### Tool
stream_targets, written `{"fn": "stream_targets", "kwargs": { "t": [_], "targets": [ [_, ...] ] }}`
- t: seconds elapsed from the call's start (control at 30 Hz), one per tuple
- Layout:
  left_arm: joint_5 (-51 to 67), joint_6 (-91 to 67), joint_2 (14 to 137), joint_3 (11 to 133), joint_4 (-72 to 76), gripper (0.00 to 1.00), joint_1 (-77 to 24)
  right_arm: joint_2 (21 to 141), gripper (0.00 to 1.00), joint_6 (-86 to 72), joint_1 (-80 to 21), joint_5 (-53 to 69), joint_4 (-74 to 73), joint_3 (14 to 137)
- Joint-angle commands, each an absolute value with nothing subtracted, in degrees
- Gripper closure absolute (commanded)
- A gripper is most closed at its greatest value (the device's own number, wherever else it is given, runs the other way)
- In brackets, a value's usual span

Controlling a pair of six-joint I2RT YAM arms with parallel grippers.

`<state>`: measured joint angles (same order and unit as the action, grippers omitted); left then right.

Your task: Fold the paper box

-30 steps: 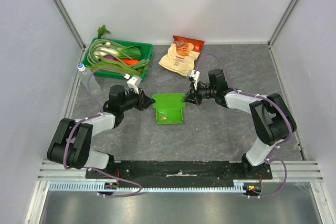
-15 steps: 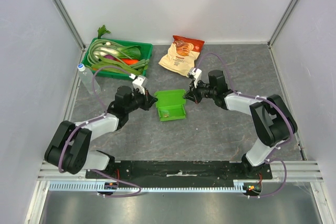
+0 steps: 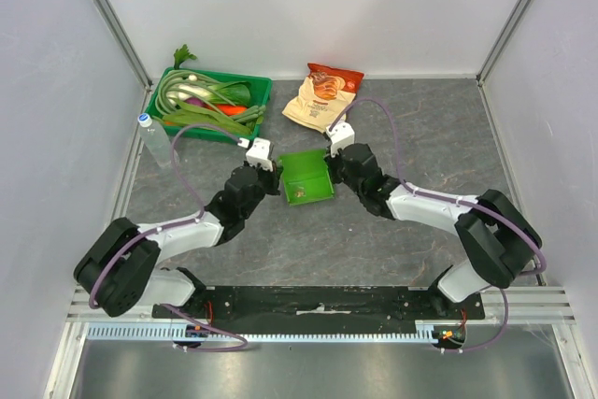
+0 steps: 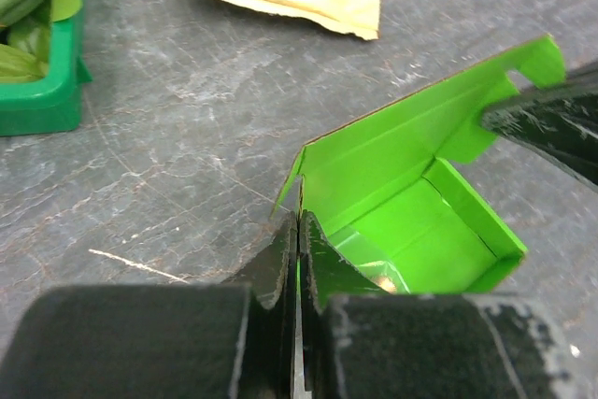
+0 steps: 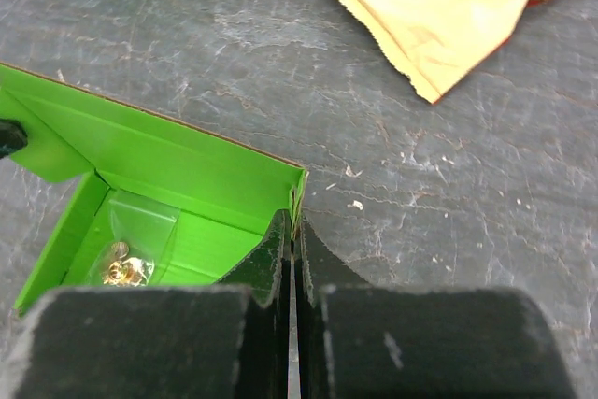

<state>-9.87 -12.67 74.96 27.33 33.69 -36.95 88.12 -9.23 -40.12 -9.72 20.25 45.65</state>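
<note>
Smooth matt thin-card paper box (image 3: pixel 306 178) on scuffed, mottled grey matt table (image 3: pixel 308 240)

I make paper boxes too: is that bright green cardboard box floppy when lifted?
Probably bendy: the lime-green thin cardboard box has walls so thin that jaws pinching its corners look shut. Thin and nearly empty, it's likely light and would slide when pushed. If tipped, the small clear packet of gold bits inside might slip out.

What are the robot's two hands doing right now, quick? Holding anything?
Left gripper: closed, pinching one corner of the paper box.
Right gripper: closed, pinching the opposite corner of the same box.
</note>
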Motion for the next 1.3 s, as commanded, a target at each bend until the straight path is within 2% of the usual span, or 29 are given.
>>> {"fn": "stream_targets", "kwargs": {
  "t": [0.0,0.23,0.43,1.03,1.27],
  "targets": [
    [-26.79,-13.8,78.57,29.97,41.74,0.98,-41.39,87.89,1.0,-15.37,-43.93,-29.23,24.08,45.53],
    [-40.77,-19.42,86.56,32.43,46.3,0.98,-45.7,90.7,1.0,-18.98,-48.34,-45.77,34.61,40.88],
    [-50.88,-18.63,91.32,29.81,56.49,0.98,-51.32,92.37,1.0,-20.83,-50.89,-51.5,42.96,35.7],
    [-55.54,-27.07,97.38,24.87,62.75,0.98,-58.44,92.81,1.0,-24.35,-57.57,-62.31,50.45,27.96],
    [-57.3,-28.21,97.65,24.52,61.27,0.98,-61.17,91.41,1.0,-29.34,-59.94,-65.47,44.4,28.56]
  ]
}}
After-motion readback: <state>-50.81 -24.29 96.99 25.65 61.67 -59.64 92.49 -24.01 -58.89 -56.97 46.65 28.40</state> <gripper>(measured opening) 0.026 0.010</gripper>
